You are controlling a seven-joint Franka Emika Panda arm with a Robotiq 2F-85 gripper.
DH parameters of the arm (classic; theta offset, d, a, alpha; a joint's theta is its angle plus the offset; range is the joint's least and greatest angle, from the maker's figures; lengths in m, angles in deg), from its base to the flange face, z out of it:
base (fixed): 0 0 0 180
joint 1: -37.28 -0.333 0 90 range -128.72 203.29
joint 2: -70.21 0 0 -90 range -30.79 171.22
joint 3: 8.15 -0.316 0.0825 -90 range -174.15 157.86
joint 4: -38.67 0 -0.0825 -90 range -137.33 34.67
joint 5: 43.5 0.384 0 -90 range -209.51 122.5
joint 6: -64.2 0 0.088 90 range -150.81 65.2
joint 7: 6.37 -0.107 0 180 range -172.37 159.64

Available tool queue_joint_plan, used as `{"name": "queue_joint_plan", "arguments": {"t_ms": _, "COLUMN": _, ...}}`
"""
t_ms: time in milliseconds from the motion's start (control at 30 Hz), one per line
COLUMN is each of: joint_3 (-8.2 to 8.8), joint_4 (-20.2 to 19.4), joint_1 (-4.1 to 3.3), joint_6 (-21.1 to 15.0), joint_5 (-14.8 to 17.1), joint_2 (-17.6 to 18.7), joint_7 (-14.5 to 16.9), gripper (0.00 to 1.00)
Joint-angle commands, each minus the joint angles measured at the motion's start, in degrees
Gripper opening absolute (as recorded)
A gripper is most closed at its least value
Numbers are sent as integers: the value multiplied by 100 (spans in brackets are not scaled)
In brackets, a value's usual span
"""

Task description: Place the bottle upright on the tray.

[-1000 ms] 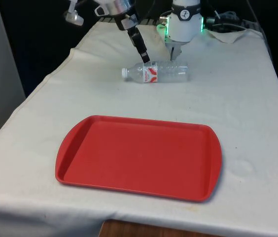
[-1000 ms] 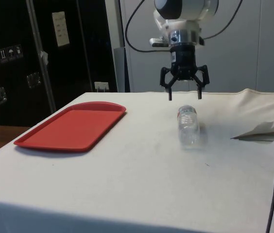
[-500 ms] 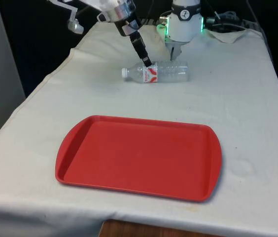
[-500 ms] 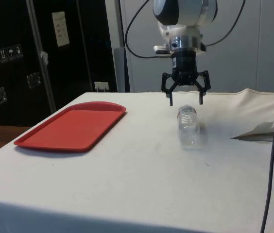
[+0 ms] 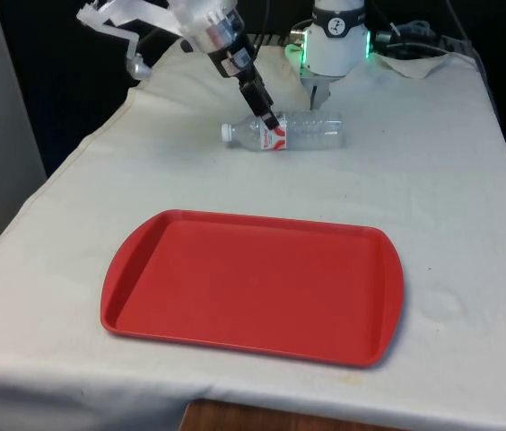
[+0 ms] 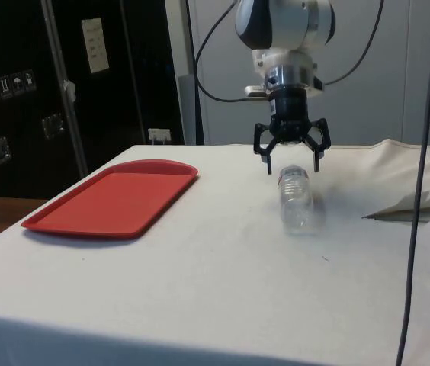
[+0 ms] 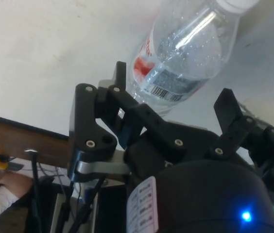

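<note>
Side view shows me the gripper (image 6: 292, 165) hanging just over the bottle (image 6: 297, 200) with its jaws spread wide — one finger on each side, nothing held yet. The bottle lies flat on the desk (image 6: 223, 282), on its side, well apart from the red tray (image 6: 116, 198).

From the front view I can see the bottle (image 5: 282, 131) has its white cap pointing to the front view's left, and the gripper (image 5: 271, 121) sits right over the red label part. The tray (image 5: 253, 283) is bare and closer to the camera.

Up close in the wrist view, the bottle (image 7: 185, 53) lies between the black fingers (image 7: 227, 104), but I see no squeeze on it.

So I think the job has hardly started — I am lined up for the grab. What is left: close on the bottle, lift it, carry it to the tray, turn it cap up, and set it down standing.
</note>
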Motion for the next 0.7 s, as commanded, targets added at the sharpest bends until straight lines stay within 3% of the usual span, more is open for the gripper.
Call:
{"name": "queue_joint_plan", "arguments": {"t_ms": 0, "joint_3": -17, "joint_4": 29, "joint_1": 40, "joint_6": 80, "joint_5": 92, "joint_2": 23, "joint_7": 63, "gripper": 100}}
{"name": "queue_joint_plan", "arguments": {"t_ms": 200, "joint_3": 17, "joint_4": 126, "joint_1": 63, "joint_6": 298, "joint_5": 332, "joint_2": 223, "joint_7": 201, "gripper": 100}}
{"name": "queue_joint_plan", "arguments": {"t_ms": 233, "joint_3": 40, "joint_4": 97, "joint_1": 17, "joint_6": 229, "joint_5": 246, "joint_2": 195, "joint_7": 138, "gripper": 100}}
{"name": "queue_joint_plan", "arguments": {"t_ms": 267, "joint_3": 23, "joint_4": 138, "joint_1": 69, "joint_6": 327, "joint_5": 372, "joint_2": 252, "joint_7": 223, "gripper": 100}}
{"name": "queue_joint_plan", "arguments": {"t_ms": 400, "joint_3": 34, "joint_4": 212, "joint_1": 103, "joint_6": 493, "joint_5": 567, "joint_2": 407, "joint_7": 355, "gripper": 100}}
{"name": "queue_joint_plan", "arguments": {"t_ms": 567, "joint_3": 86, "joint_4": 298, "joint_1": 115, "joint_6": 693, "joint_5": 733, "joint_2": 550, "joint_7": 487, "gripper": 100}}
{"name": "queue_joint_plan", "arguments": {"t_ms": 600, "joint_3": 115, "joint_4": 275, "joint_1": 69, "joint_6": 630, "joint_5": 676, "joint_2": 539, "joint_7": 441, "gripper": 100}}
{"name": "queue_joint_plan", "arguments": {"t_ms": 633, "joint_3": 97, "joint_4": 315, "joint_1": 120, "joint_6": 739, "joint_5": 768, "joint_2": 579, "joint_7": 516, "gripper": 100}}
{"name": "queue_joint_plan", "arguments": {"t_ms": 667, "joint_3": 109, "joint_4": 338, "joint_1": 126, "joint_6": 785, "joint_5": 802, "joint_2": 613, "joint_7": 550, "gripper": 100}}
